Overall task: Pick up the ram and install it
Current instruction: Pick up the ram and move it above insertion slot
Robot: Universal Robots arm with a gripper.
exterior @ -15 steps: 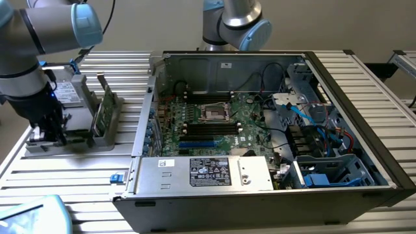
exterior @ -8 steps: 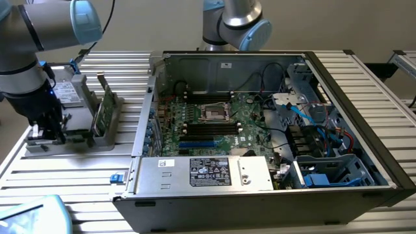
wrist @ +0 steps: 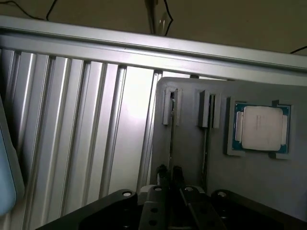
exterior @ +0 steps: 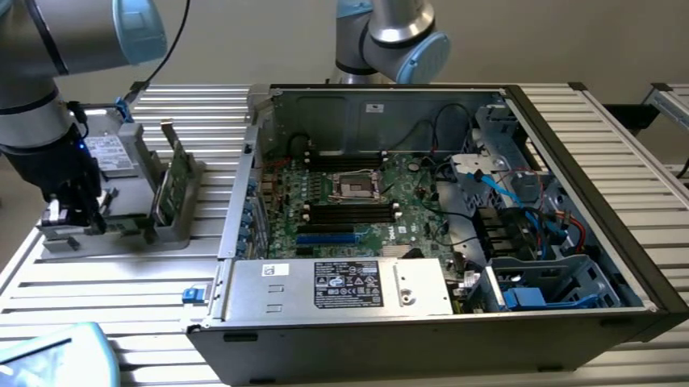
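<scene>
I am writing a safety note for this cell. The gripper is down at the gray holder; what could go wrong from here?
1. The gripper is right at the ram, which stands edge-on in a narrow slot of the gray holder; a tilted pull might jam or bend it.
2. The processor chip lies in a pocket of the same holder; a sideways move could perhaps knock it.

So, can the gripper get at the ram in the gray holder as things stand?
Yes. The gripper is low over the gray holder, closed on the ram, edge-on in its slot. The processor chip lies apart in its own pocket.
</scene>
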